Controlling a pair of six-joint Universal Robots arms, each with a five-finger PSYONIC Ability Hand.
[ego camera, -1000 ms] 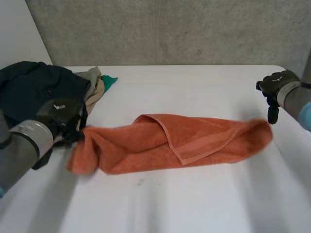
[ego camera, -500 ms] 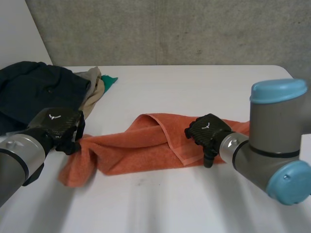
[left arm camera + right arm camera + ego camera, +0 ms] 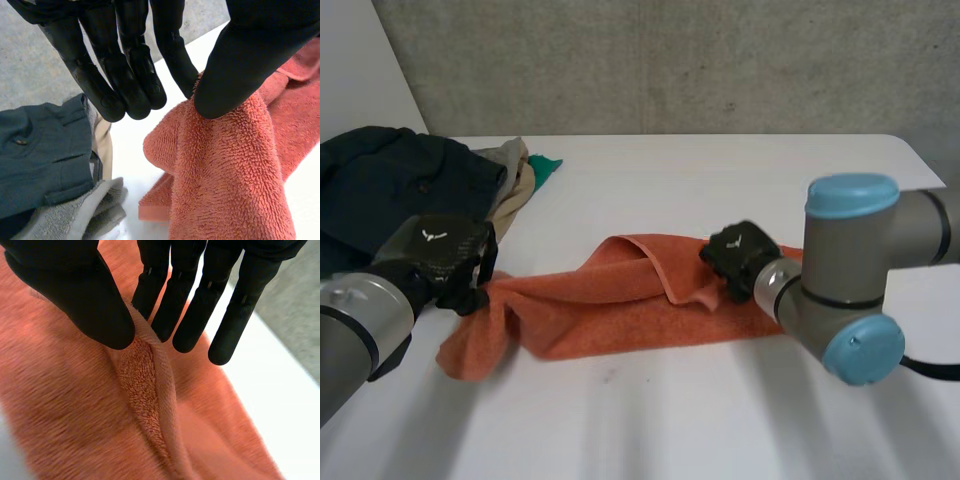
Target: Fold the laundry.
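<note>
Orange towel (image 3: 590, 312) lies bunched mid-table (image 3: 720, 170). Its left end is still pinched in the left hand (image 3: 440, 262), thumb against fingers. A second ago the right hand (image 3: 738, 255) was at the table's right edge; now it pinches the folded hem mid-towel. A clothes pile (image 3: 390, 185) sits behind the left hand.

Towel (image 3: 610, 310) end behind the right arm (image 3: 842, 270); dark clothes (image 3: 380, 190) partly off-frame.

Lab-like test space: bare concrete wall (image 3: 670, 60), plain white table (image 3: 720, 180).
</note>
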